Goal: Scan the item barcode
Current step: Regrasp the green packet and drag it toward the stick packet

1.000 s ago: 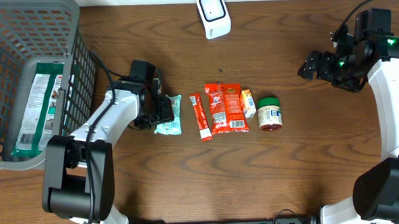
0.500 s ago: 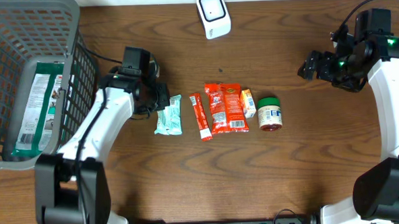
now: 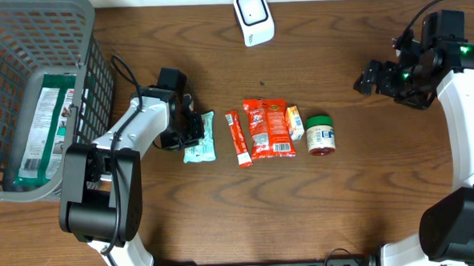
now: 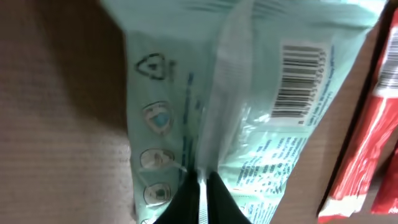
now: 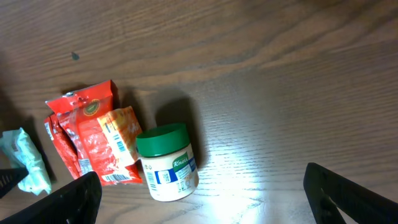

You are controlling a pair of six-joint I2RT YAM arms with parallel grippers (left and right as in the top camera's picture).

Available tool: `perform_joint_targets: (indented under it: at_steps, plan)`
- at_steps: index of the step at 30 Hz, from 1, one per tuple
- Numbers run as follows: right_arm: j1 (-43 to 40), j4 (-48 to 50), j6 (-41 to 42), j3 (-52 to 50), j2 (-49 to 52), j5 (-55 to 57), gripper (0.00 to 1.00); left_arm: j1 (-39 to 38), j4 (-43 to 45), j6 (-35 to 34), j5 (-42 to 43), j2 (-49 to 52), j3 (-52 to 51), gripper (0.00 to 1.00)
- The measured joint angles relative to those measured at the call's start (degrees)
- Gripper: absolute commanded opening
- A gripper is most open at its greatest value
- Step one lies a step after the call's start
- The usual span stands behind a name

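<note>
A mint green packet point(image 3: 200, 140) lies on the table, left of the other goods. In the left wrist view the packet point(image 4: 249, 93) fills the frame, back side up, with its barcode point(image 4: 303, 79) showing at the upper right. My left gripper point(image 3: 190, 132) point(image 4: 202, 182) is shut on the raised centre seam of this packet. The white scanner point(image 3: 254, 17) stands at the far edge of the table. Over the right side, my right gripper point(image 3: 368, 77) point(image 5: 202, 194) hangs open and holds nothing.
Right of the packet lie a thin red sachet point(image 3: 238, 138), a red pouch point(image 3: 269, 127), a small orange packet point(image 3: 295, 122) and a green-lidded jar point(image 3: 320, 134) point(image 5: 165, 165). A grey basket point(image 3: 9, 47) at the left holds a green bag point(image 3: 48, 125).
The left jaws have closed onto the mint packet's seam. The left wrist came down a little over the packet. The right arm has not moved.
</note>
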Motion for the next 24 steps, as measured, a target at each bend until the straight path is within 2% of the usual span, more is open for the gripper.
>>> perform_joint_targets:
  at_steps: [4, 11, 15, 24]
  plan:
    - [0.0, 0.0, 0.0, 0.0, 0.0, 0.0, 0.99, -0.2, -1.8, 0.1, 0.1, -1.2, 0.0, 0.13]
    - [0.0, 0.0, 0.0, 0.0, 0.0, 0.0, 0.99, -0.4, 3.1, 0.1, -3.1, -11.8, 0.2, 0.13]
    - [0.0, 0.0, 0.0, 0.0, 0.0, 0.0, 0.99, -0.5, 7.2, 0.0, -4.8, -9.8, 0.1, 0.13]
    - [0.0, 0.0, 0.0, 0.0, 0.0, 0.0, 0.99, -0.5, 8.5, -0.4, -5.5, -1.9, 0.1, 0.12]
